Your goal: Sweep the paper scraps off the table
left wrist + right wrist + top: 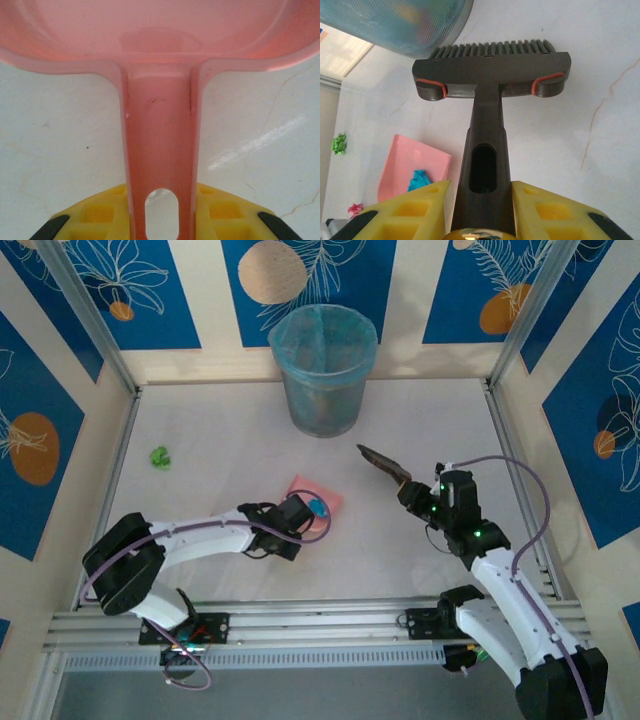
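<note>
A pink dustpan lies on the white table near the middle, with a cyan paper scrap in it. My left gripper is shut on its handle; the left wrist view has the pink dustpan handle between the yellow fingers of the left gripper. My right gripper is shut on a dark brush held above the table to the right of the pan. The right wrist view has the brush, the dustpan, the cyan scrap, a green scrap and a pink-red scrap.
A blue mesh bin stands at the back middle of the table. The green scrap lies alone at the left. Metal rails run along the near edge, and patterned walls close in the other three sides.
</note>
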